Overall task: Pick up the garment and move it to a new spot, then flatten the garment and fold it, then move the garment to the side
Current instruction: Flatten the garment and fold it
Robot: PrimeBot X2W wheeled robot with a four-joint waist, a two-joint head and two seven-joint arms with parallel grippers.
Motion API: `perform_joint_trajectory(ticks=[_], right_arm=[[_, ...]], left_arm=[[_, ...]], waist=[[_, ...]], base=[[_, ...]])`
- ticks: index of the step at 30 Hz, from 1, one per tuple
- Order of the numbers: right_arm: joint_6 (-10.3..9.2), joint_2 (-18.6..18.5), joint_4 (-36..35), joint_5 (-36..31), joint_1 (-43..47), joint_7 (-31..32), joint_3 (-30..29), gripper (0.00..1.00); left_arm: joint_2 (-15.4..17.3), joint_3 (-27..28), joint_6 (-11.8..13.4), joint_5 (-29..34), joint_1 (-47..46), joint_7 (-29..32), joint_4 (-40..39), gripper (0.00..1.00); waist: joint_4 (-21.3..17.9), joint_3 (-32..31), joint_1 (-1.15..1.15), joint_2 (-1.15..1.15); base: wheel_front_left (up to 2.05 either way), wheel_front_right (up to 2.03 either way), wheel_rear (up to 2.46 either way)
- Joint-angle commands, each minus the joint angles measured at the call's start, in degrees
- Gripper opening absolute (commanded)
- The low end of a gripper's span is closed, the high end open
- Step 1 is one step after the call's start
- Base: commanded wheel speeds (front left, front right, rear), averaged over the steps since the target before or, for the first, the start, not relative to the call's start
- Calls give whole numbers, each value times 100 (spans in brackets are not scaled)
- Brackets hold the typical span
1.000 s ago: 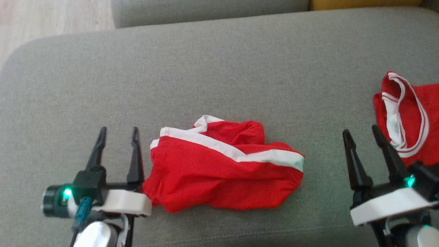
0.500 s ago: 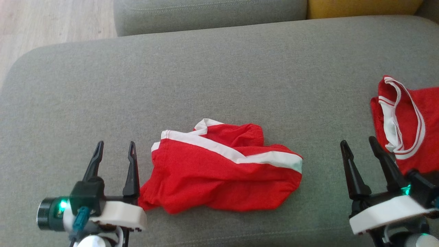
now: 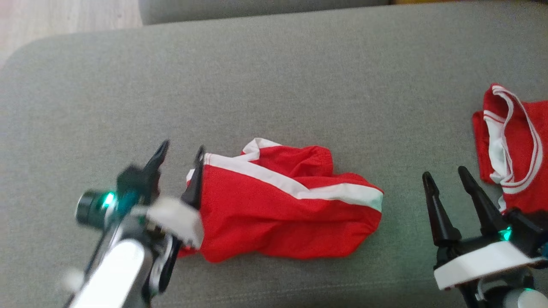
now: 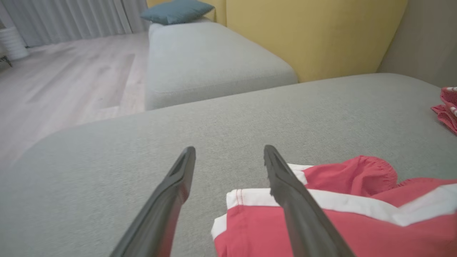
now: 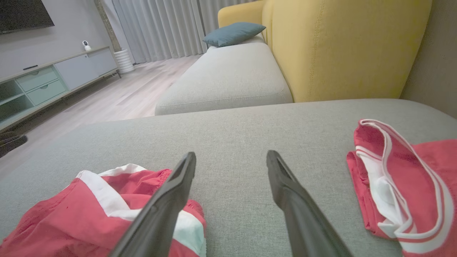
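Grey sofa cushion (image 3: 274, 77) held the red garment (image 3: 278, 209), its long axis running left to right. Its left end lay just at the open, empty left gripper (image 3: 183, 147) — the right gripper (image 3: 444, 172), also open, stood farther off.

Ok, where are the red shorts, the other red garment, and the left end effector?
red shorts (image 3: 278, 214): head view, red front panel.
red white-trimmed garment (image 3: 520, 141): head view, red fabric beside trim.
left end effector (image 3: 181, 149): head view, gap between fingertips.
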Motion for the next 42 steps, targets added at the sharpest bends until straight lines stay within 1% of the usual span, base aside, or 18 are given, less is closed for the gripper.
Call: perform_joint_trajectory(ticks=[1,3,5,6,9,14,18,19,20,21,22,26,28,30,33,35,38,42], right_arm=[[-4,-75,-218,51,-302,-13,165,100],[-4,-86,-193,67,-345,-13,169,100],[-4,-82,-164,92,-381,-17,179,100],[-4,-82,-164,92,-381,-17,179,100],[-4,-68,-120,125,-424,-45,182,100],[-4,-62,-38,165,-476,-101,164,100],[-4,-65,5,190,-538,-133,190,100],[-4,-65,11,197,-549,-140,196,100],[-4,-67,16,201,-558,-148,200,100],[-4,-69,20,204,-567,-154,206,100],[-4,-72,24,207,-576,-160,214,100],[-4,-120,47,217,-599,-166,244,100],[-4,-234,74,210,-586,-102,336,100],[-4,-401,148,262,-529,95,530,100],[-4,-695,275,433,-433,412,974,100],[-4,-827,361,543,-403,549,1201,100],[-4,-890,546,626,-478,620,1387,100],[-4,-847,948,673,-738,612,1505,100]], left_arm=[[-15,126,-205,-180,-621,352,65,100],[-87,57,-419,-396,-936,809,395,100],[-133,60,-563,-600,-1188,1185,698,100],[-133,60,-563,-600,-1188,1185,698,100],[-145,101,-708,-858,-1416,1609,1044,100],[-95,93,-852,-1083,-1556,2070,1386,100],[-97,105,-897,-1187,-1593,2164,1480,100],[-108,116,-891,-1218,-1596,2181,1504,87],[-116,120,-893,-1251,-1598,2221,1537,35],[-122,127,-907,-1284,-1604,2237,1559,3],[-107,125,-914,-1279,-1620,2231,1582,0],[-35,120,-893,-1152,-1696,2028,1577,0],[-3,133,-852,-1089,-1692,1893,1525,0],[14,144,-819,-1069,-1639,1799,1459,0],[27,138,-781,-1065,-1537,1730,1337,0],[25,134,-753,-1064,-1486,1693,1252,0],[15,120,-720,-1061,-1427,1643,1140,0],[-17,101,-691,-1047,-1399,1536,987,0]], waist=[[-55,182,0,0],[-96,294,0,0],[-150,394,0,0],[-150,394,0,0],[-215,507,0,0],[-240,598,0,0],[-251,622,0,0],[-252,627,0,0],[-251,631,0,0],[-253,637,0,0],[-258,642,0,0],[-275,639,0,0],[-282,623,0,0],[-281,602,0,0],[-250,585,0,0],[-205,592,0,0],[-128,621,0,0],[6,680,0,0]], base=[[0,0,0],[0,0,0],[0,0,0],[0,0,0],[0,0,0],[0,0,0],[0,0,0],[0,0,0],[0,0,0],[0,0,0],[0,0,0],[0,0,0],[0,0,0],[0,0,0],[0,0,0],[0,0,0],[0,0,0],[0,0,0]])
